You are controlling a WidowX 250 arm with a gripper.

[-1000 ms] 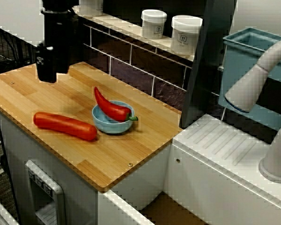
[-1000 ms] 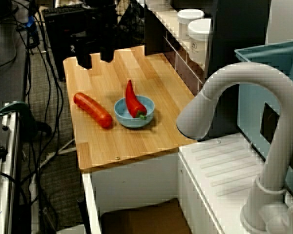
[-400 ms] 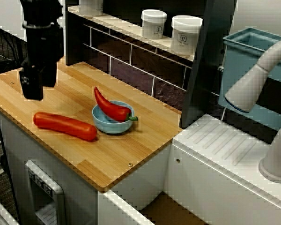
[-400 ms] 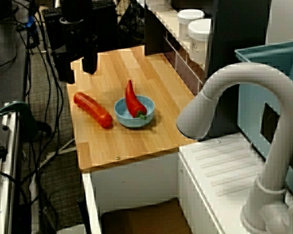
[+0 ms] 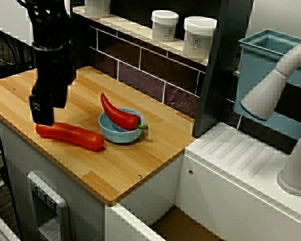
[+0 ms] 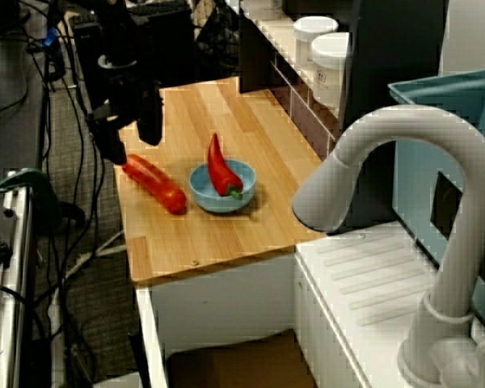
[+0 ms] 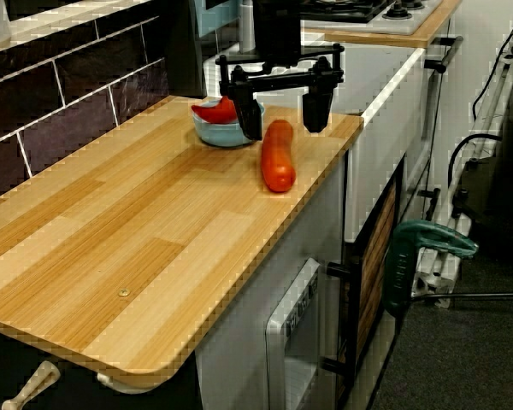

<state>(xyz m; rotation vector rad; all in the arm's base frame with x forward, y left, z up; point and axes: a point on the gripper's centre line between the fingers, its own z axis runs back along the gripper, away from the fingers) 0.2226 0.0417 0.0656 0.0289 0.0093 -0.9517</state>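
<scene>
My black gripper [image 7: 282, 118] is open, and its two fingers [image 7: 250, 120] stand either side of a long smooth red vegetable [image 7: 278, 158] without closing on it. In the front view the gripper [image 5: 42, 109] covers the left end of that vegetable [image 5: 75, 136], which lies flat on the wooden counter [image 5: 115, 165]. From over the tap, the gripper [image 6: 132, 141] is low at the vegetable's [image 6: 160, 186] far end. To its right stands a small blue bowl [image 5: 115, 136] with a curved red chili [image 5: 119, 114] resting in it.
Two white jars [image 5: 164, 25] [image 5: 199, 36] stand on the tiled ledge behind. A dark post [image 5: 223, 65], a blue bin [image 5: 261, 70] and a white tap [image 6: 388, 162] are at the right. The counter's front edge is close to the vegetable. A green clamp [image 7: 423, 248] hangs below.
The gripper has come from the back left of the counter forward and down, and now straddles the left end of the long red vegetable. Bowl, chili and vegetable have not moved.
</scene>
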